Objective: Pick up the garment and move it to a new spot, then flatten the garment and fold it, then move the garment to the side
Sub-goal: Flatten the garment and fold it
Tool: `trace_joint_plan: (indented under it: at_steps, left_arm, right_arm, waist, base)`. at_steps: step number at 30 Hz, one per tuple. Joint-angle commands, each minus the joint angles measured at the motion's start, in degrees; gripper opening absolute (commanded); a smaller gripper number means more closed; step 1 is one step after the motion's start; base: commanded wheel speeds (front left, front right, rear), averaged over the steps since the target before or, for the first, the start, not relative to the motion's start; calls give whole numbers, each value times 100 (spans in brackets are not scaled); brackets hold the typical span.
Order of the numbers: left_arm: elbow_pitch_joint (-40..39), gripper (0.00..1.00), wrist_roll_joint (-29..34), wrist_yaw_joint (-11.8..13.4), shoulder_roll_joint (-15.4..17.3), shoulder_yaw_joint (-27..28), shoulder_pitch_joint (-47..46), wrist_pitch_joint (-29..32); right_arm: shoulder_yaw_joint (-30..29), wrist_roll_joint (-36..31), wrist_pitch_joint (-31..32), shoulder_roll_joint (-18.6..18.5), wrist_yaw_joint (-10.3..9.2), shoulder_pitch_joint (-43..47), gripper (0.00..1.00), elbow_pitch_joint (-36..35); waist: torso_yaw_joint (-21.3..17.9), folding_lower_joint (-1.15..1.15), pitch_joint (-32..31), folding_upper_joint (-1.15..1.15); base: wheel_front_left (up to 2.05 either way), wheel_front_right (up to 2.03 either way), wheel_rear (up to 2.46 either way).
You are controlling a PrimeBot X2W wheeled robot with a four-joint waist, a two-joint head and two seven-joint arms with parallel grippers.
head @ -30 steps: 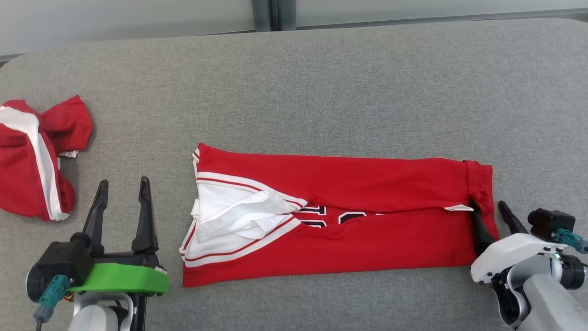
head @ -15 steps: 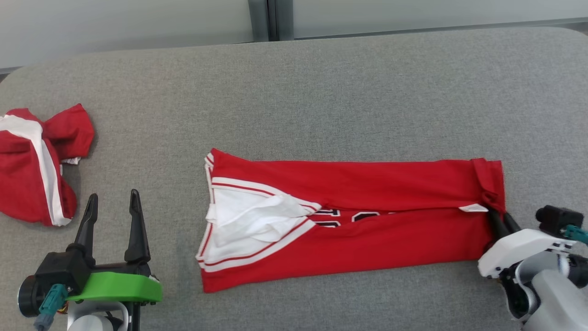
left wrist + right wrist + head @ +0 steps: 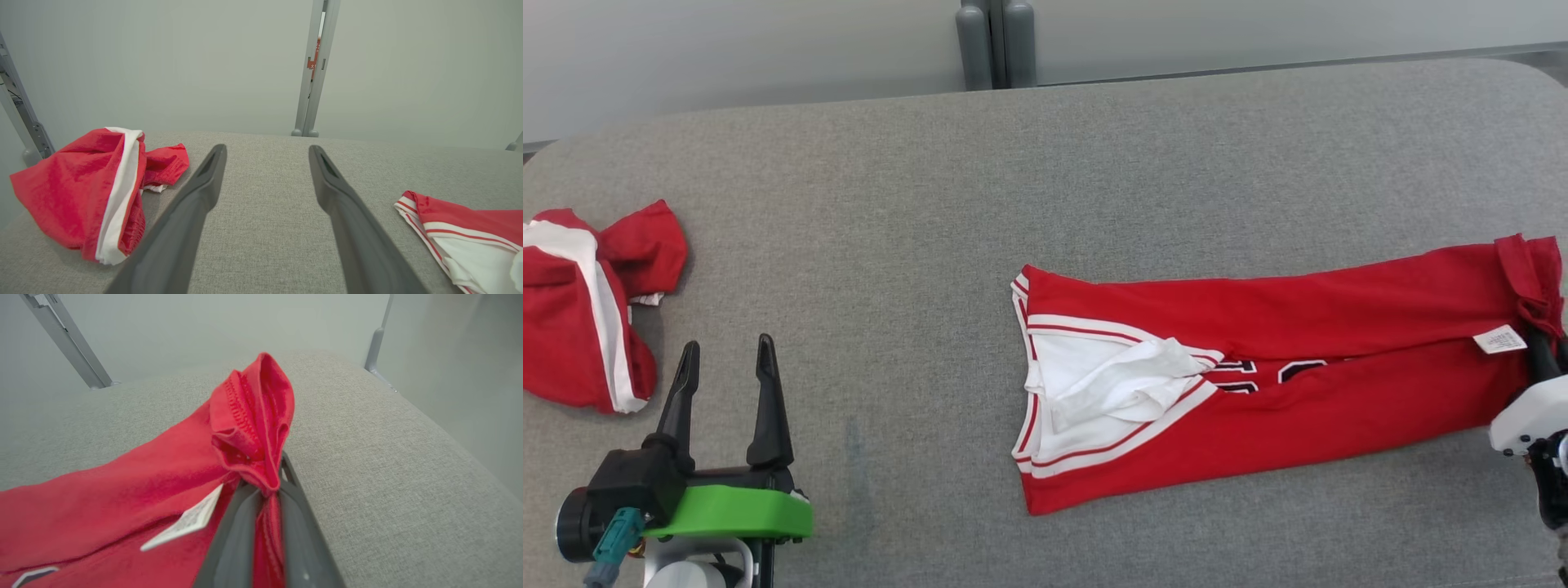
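Grey table has the folded red shirt on its right side. Right claw is squeezed tight on the shirt's end; left claw is wide open, empty. Pulling could undo the folds, or the pinch might slip.

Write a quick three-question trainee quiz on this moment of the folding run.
1. True or false: the right claw is shut on one end of the jersey.
2. The left claw is: A) open, holding nothing; B) shut on the jersey; C) shut and empty.
3. Fill in, by the robot's own sides: the white tag lies near the jersey's ___ end.
Key: 1 true; 2 A; 3 right.
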Motion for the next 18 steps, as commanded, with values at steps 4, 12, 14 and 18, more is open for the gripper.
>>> trace_joint_plan:
  at_steps: [4,12,14,18]
  left_arm:
    - [-27,100,32,-17,-1,48,129,0]
    - [-32,100,26,-18,-10,33,171,-1]
    - [-30,100,23,-18,-11,30,168,0]
    - [-9,100,16,-18,-12,8,126,0]
  right_arm:
    - [276,-125,2,243,-12,-141,0,-269]
    - [994,-259,90,699,-11,-171,0,-1037]
    - [1221,-291,158,783,-12,-163,0,-1249]
    - [1636,-308,301,951,-11,-137,0,-1625]
  waist:
    - [-36,0,-62,0]
    - [13,0,-91,0]
    - [32,0,-77,0]
    - [88,0,-48,0]
  base:
    - [0,0,0]
    - [0,0,0]
    - [0,0,0]
    - [0,0,0]
